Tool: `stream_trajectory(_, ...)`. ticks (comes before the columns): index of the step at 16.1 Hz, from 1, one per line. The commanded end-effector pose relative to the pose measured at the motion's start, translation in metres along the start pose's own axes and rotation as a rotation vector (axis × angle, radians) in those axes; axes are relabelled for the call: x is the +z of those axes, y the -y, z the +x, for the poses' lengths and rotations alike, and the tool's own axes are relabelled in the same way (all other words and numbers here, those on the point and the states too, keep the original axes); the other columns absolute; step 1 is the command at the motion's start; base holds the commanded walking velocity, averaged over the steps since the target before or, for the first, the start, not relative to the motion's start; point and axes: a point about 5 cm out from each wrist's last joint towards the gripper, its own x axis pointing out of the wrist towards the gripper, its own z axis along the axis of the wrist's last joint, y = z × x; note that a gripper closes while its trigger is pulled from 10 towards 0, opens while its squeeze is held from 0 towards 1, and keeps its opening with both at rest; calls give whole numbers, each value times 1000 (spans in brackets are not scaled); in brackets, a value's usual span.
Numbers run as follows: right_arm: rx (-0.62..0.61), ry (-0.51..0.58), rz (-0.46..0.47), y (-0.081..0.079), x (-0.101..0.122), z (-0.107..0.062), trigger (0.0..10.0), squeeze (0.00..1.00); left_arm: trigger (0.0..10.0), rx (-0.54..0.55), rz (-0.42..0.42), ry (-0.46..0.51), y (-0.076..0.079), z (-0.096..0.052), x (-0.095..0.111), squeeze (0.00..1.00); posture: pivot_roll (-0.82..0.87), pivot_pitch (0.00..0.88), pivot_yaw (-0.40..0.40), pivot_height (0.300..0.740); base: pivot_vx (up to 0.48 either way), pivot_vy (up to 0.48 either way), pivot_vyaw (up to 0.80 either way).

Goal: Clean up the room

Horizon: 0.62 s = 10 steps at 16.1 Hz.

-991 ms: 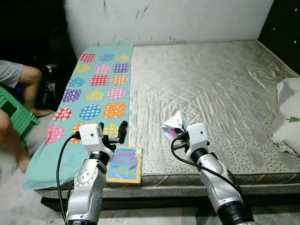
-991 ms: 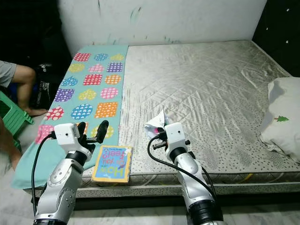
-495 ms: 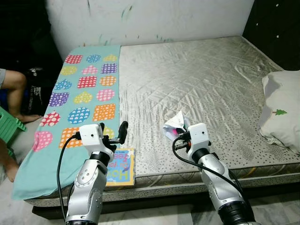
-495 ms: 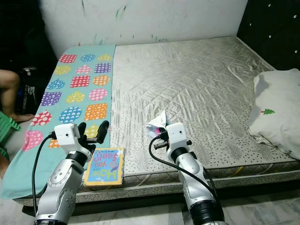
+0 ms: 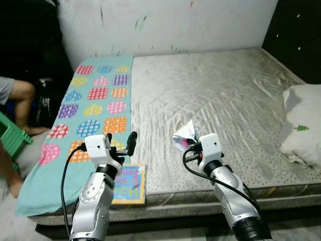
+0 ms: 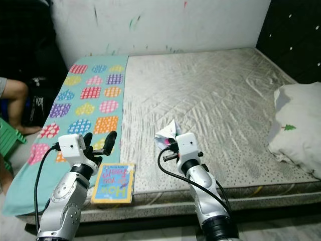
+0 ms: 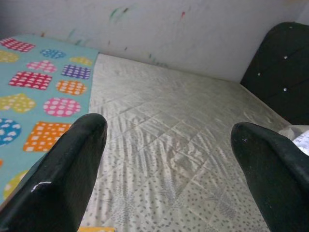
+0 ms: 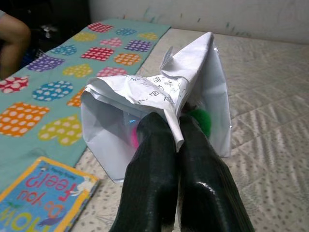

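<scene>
Now, by labels:

Right pincer (image 8: pixel 176 128): fingers pressed together on a white paper bag (image 5: pixel 185 134), gripping its crumpled top edge; held up over the near part of the bed.

Paper bag contents: something pink and something green show inside in the right wrist view; what they are cannot be told.

Left pincer (image 5: pixel 125 144): fingers spread wide apart, holding nothing; it hovers over the near edge of the bed, above the book.

Book (image 6: pixel 114 182): a children's board book with a blue and yellow cover, lying flat at the near edge of the bed, just beside the blanket and below the left pincer.

Blanket (image 5: pixel 95 100): teal with coloured dotted shapes, spread along the left side of the bed and hanging over its near corner.

Bed (image 5: pixel 225 90): a bare quilted grey mattress against a marked white wall (image 6: pixel 165 22).

Pillow (image 6: pixel 298 128): white with a small green tree print, at the right edge of the bed.

Person: a knee (image 5: pixel 22 90) and lower leg show at the far left, beside a green stool (image 5: pixel 12 128).
</scene>
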Motion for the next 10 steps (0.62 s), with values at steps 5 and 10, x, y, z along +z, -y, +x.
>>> stream_trajectory(5,-3,5,-5,1,0,0,10000,0,10000,18,-10,-8,-2,-1,-1,0,-204,0,66,740,183,0,0)
stream_trajectory(10,-18,2,-10,8,1,0,10000,0,10000,29,-9,-13,-2,-1,-2,0,-207,0,61,740,0,0,0)
